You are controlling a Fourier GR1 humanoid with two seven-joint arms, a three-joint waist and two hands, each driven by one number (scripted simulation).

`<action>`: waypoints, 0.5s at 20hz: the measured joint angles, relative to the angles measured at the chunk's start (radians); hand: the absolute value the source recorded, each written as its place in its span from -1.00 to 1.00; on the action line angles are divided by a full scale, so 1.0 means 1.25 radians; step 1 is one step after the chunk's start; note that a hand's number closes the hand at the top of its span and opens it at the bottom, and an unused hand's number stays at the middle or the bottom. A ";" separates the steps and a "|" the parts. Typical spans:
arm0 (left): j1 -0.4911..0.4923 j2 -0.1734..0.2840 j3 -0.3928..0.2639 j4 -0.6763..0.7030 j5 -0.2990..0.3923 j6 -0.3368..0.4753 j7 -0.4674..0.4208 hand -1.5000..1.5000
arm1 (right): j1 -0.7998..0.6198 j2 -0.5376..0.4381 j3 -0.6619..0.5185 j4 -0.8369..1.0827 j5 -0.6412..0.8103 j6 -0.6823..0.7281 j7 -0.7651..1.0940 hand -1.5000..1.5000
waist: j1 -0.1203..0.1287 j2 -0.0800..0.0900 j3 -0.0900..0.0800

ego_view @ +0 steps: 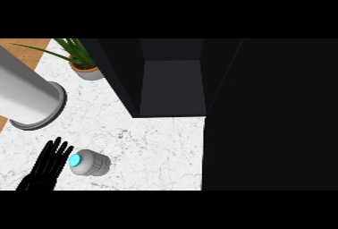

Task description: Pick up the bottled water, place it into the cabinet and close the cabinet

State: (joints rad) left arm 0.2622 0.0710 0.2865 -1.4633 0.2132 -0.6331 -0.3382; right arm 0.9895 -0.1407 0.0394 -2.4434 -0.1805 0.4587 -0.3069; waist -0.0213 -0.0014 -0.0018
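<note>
The bottled water (pixel 90 163) stands upright on the white marble counter at the lower left, seen from above as a grey body with a cyan cap. Just to its left is my left hand (pixel 48 167), black, fingers straight and pointing up, close beside the bottle but not curled round it. The dark cabinet (pixel 173 85) stands open at the top middle, its inside a grey recess. Its open door (pixel 271 116) is the large black panel filling the right side. My right hand does not show.
A big grey cylinder container (pixel 30 98) stands at the left edge. A potted plant (pixel 82 62) stands at the back left beside the cabinet. Bare marble counter (pixel 158 147) lies between the bottle and the cabinet's opening.
</note>
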 measured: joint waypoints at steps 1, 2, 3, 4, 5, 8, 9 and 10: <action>-0.018 0.006 0.004 0.032 -0.009 0.000 -0.014 -1.00 | 0.004 0.002 0.003 -0.001 0.000 0.000 0.000 -1.00 | 0.000 0.000 0.000; -0.033 0.008 0.005 0.061 -0.021 0.001 -0.030 -1.00 | 0.008 0.002 0.001 -0.001 0.001 0.002 -0.005 -1.00 | 0.000 0.001 0.000; -0.041 0.003 0.002 0.086 -0.037 0.006 -0.053 -1.00 | 0.008 0.002 -0.001 -0.001 0.001 0.002 -0.008 -1.00 | 0.001 0.001 0.000; -0.052 0.003 0.003 0.113 -0.050 0.011 -0.071 -1.00 | 0.016 0.003 0.000 -0.001 0.001 0.006 -0.014 -1.00 | 0.001 0.001 0.000; -0.068 0.005 0.007 0.140 -0.058 0.018 -0.086 -1.00 | 0.025 0.003 -0.003 -0.001 0.002 0.012 -0.023 -1.00 | 0.000 0.001 0.000; -0.095 0.008 0.008 0.209 -0.088 0.041 -0.130 -1.00 | 0.056 -0.001 -0.018 -0.001 0.001 0.030 -0.050 -1.00 | -0.001 0.000 0.000; -0.107 0.009 0.010 0.231 -0.095 0.048 -0.140 -1.00 | 0.063 -0.001 -0.022 -0.001 0.001 0.033 -0.054 -1.00 | -0.001 0.001 0.000; -0.119 0.015 0.011 0.255 -0.102 0.054 -0.151 -1.00 | 0.069 -0.002 -0.031 -0.001 0.000 0.037 -0.060 -1.00 | 0.000 0.001 0.000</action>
State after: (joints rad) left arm 0.1133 0.0897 0.3008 -1.1444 0.0862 -0.5661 -0.5269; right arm 1.0762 -0.1437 0.0004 -2.4447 -0.1811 0.5048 -0.3820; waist -0.0218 -0.0005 -0.0021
